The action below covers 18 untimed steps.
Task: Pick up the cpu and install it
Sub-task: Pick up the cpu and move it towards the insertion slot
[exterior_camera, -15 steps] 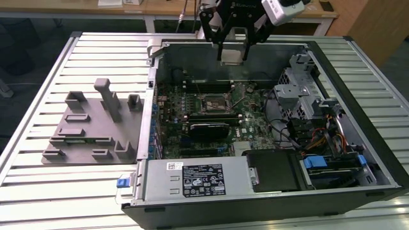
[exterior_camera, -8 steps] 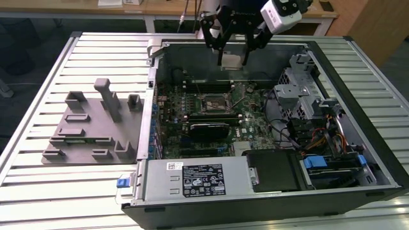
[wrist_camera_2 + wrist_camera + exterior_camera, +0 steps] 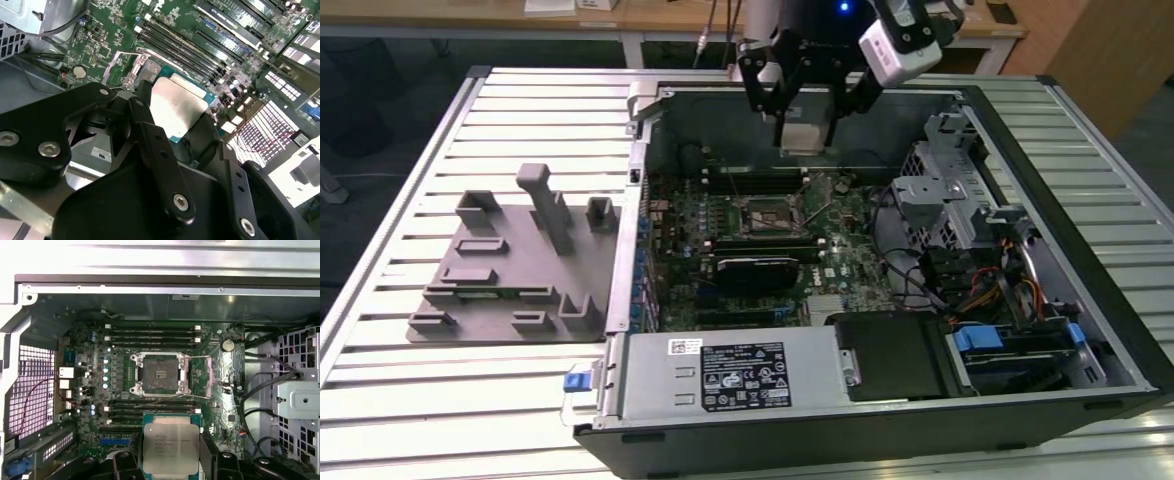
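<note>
The cpu (image 3: pixel 802 137), a flat square chip with a silver-grey top, hangs in the air over the open computer case (image 3: pixel 640 200). My gripper (image 3: pixel 803 122) is shut on it, with one black finger on each side. In the first wrist view the cpu (image 3: pixel 170 442) sits between the fingers (image 3: pixel 209 460), a short way off from the open motherboard socket (image 3: pixel 160 374), whose contact field is bare and whose metal frame is lifted. In the second wrist view the cpu (image 3: pixel 175 105) hides part of the socket (image 3: pixel 131 70).
A grey plastic fixture tray (image 3: pixel 507 270) with upright posts lies on the slatted table at the exterior view's left. Inside the case are memory slots (image 3: pixel 150 335), a power supply (image 3: pixel 720 375), a metal drive cage (image 3: pixel 961 190) and loose cables (image 3: pixel 987 290).
</note>
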Tool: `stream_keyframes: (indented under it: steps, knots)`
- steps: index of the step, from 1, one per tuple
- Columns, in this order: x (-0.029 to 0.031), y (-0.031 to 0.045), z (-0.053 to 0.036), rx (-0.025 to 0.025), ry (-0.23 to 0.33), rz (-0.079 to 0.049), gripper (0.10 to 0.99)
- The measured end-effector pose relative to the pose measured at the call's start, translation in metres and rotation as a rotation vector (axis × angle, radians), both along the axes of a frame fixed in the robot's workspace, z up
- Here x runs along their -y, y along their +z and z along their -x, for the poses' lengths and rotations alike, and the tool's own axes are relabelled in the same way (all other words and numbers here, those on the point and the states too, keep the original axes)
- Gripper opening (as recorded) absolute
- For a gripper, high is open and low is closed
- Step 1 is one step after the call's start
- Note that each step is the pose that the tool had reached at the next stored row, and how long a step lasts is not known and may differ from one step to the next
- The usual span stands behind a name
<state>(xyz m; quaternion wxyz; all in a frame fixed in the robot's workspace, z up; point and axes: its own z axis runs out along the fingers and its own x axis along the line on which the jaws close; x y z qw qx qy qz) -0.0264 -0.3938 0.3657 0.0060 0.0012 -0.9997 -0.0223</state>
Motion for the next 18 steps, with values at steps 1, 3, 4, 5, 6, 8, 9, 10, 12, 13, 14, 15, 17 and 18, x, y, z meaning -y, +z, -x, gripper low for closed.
stream_keyframes:
  steps: [1,3,4,5,6,8,9,10,12,13,14,15,17,18]
  knots:
    - [-0.0004,-0.0019,-0.0001,0.0001,0.0,0.0,0.541]
    - [-0.0011,-0.0055,-0.0002,0.0001,0.0,0.0,0.541]
    - [-0.0015,-0.0073,-0.0002,0.0001,0.0,0.0,0.541]
    - [-0.0018,-0.0091,-0.0003,0.0001,0.0,0.0,0.541]
    - [-0.0021,-0.0108,-0.0003,0.0,0.0,0.0,0.541]
    - [-0.0031,-0.0145,-0.0004,0.0,0.0,0.0,0.541]
    - [-0.0037,-0.0164,-0.0003,0.0,0.0,0.0,0.541]
    - [-0.0044,-0.0183,-0.0004,0.0001,0.0,0.0,0.541]
    - [-0.0058,-0.0218,-0.0004,0.0001,0.0,0.0,0.541]
    - [-0.0066,-0.0236,-0.0004,0.0,0.0,0.0,0.541]
    - [-0.0073,-0.0254,-0.0004,0.0,0.0,0.0,0.541]
    - [-0.0079,-0.0272,-0.0004,0.0001,0.0,0.0,0.541]
    - [-0.0091,-0.0308,-0.0004,0.0,0.0,0.0,0.541]
    - [-0.0095,-0.0327,-0.0004,0.0,0.0,0.0,0.541]
